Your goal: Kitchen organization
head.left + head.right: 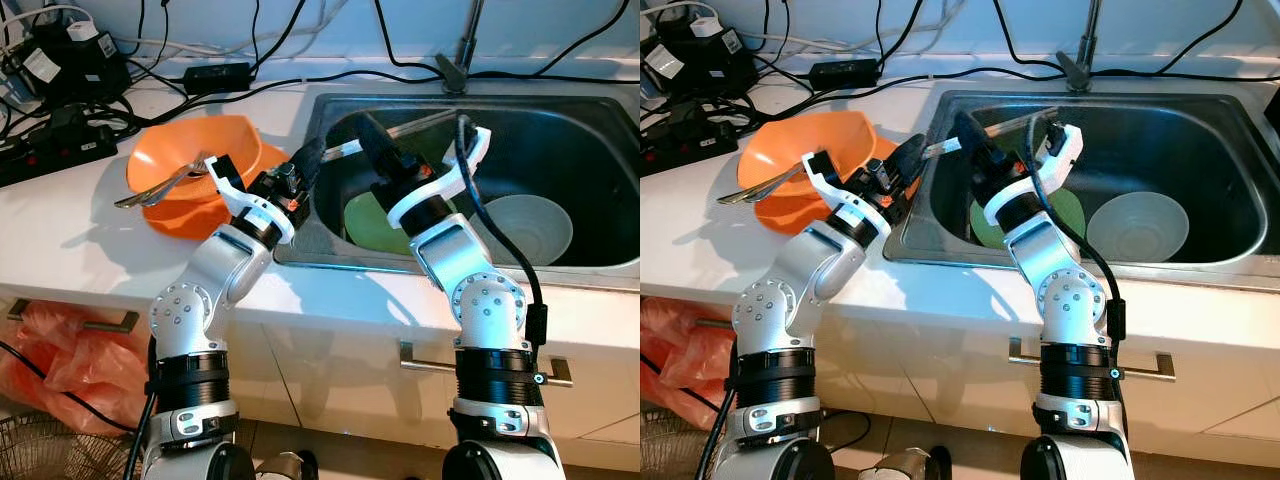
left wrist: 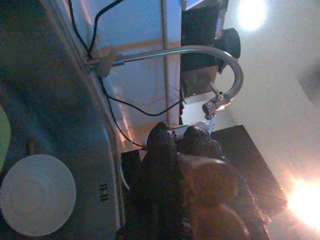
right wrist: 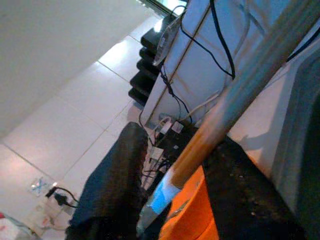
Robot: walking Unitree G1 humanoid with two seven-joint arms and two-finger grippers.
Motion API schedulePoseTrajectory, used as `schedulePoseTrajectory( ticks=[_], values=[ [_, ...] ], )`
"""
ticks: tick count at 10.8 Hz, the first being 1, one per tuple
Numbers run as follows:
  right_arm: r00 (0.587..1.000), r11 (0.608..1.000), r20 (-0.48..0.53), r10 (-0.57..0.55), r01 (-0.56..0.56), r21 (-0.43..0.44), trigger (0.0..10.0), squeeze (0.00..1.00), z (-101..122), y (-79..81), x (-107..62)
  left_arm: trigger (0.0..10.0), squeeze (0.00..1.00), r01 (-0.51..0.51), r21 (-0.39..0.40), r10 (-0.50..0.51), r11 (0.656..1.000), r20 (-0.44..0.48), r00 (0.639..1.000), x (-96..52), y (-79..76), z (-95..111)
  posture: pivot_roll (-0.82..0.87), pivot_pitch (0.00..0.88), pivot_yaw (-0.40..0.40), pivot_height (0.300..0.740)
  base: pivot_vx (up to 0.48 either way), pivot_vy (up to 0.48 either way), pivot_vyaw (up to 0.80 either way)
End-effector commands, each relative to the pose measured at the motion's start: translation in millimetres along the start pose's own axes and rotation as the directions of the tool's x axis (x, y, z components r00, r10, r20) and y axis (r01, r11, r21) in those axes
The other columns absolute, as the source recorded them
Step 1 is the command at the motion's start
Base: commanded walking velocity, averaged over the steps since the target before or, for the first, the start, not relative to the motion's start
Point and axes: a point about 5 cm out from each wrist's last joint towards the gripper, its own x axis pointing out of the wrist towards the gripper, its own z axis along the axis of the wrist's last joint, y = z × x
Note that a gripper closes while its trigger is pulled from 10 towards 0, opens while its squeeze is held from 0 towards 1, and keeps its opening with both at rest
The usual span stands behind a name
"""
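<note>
Left eye view, nearest first: the left gripper hangs over the white countertop at the steel sink's edge, its black fingers closed on the end of a long chopstick-like rod. The right gripper, above the sink, is open, with the rod passing by its fingers. Below lie a green round plate and a white bowl. An orange plastic bowl holding metal utensils sits left, near black cables.

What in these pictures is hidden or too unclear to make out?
- Green plate in the sink: the right arm covers much of it in the eye views.
- Faucet: the top edge of the eye views cuts off its spout.
- Utensils in the orange bowl: too small to identify.
- Left end effector: its dark fingers blur together, so its exact grip on the rod is unclear.
</note>
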Motion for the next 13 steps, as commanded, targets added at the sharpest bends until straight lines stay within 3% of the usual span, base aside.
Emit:
schedulePoseTrajectory(
  ticks=[1,9,10,11,12,13],
  values=[
    [0.997,0.992,0.029,0.073,-0.076,0.106,0.0,0.00,-15.8,17.1,7.3,0.0,0.00,-0.030,-0.048,0.029,0.998,-0.025,0.999,2.5,7.0,-16.0,0.12,0.085,0.116,0.740,0.000,0.000,0.00],
    [0.998,0.993,0.045,0.047,-0.051,0.109,0.0,0.00,-12.8,12.8,9.9,0.0,0.00,-0.023,-0.048,0.021,0.999,-0.029,0.999,1.8,6.9,-16.3,0.12,0.081,0.116,0.740,0.000,0.000,0.00],
    [0.998,0.993,0.045,0.046,-0.051,0.109,0.0,0.00,-12.7,12.6,10.3,10.0,0.00,-0.040,-0.009,0.040,0.999,-0.042,0.998,2.8,7.1,-17.0,0.12,0.080,0.117,0.740,0.000,0.000,0.00],
    [0.998,0.993,0.045,0.045,-0.050,0.108,0.0,0.00,-12.8,12.4,10.1,10.0,0.46,-0.058,0.019,0.059,0.998,-0.049,0.997,3.6,8.5,-17.4,0.12,0.080,0.117,0.740,0.000,0.000,0.00],
    [0.998,0.993,0.045,0.042,-0.046,0.106,0.0,0.00,-12.8,12.0,9.9,10.0,1.00,-0.059,0.018,0.060,0.998,-0.056,0.997,3.3,9.1,-19.1,0.12,0.078,0.117,0.740,0.000,0.000,0.00],
    [0.998,0.994,0.046,0.039,-0.044,0.104,0.0,0.00,-12.6,11.6,9.6,10.0,1.00,-0.054,0.009,0.055,0.998,-0.061,0.997,3.3,8.7,-20.6,0.12,0.079,0.117,0.740,0.000,0.000,0.00]
  ],
)
